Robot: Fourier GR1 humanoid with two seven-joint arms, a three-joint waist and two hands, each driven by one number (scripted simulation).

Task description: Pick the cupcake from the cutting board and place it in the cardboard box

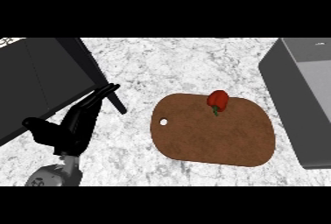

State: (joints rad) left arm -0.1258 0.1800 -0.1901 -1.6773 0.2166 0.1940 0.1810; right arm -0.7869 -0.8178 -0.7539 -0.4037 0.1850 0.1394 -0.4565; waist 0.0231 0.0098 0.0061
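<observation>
A brown cutting board [213,133] with a small hole near its left edge lies on the marbled counter. At its far edge rests a small red thing with a green stem [218,101], which looks like a pepper; no cupcake shows on the board. A grey open box [304,109] stands at the right edge of the view, next to the board. My left hand [72,127] is at the left, well apart from the board. Its fingers [103,94] are straight and point up and away, and it holds nothing. My right hand does not show.
A large dark flat appliance [39,78] fills the upper left, with its corner just beyond my left fingertips. Bare marbled counter [174,61] stretches between it and the grey box.
</observation>
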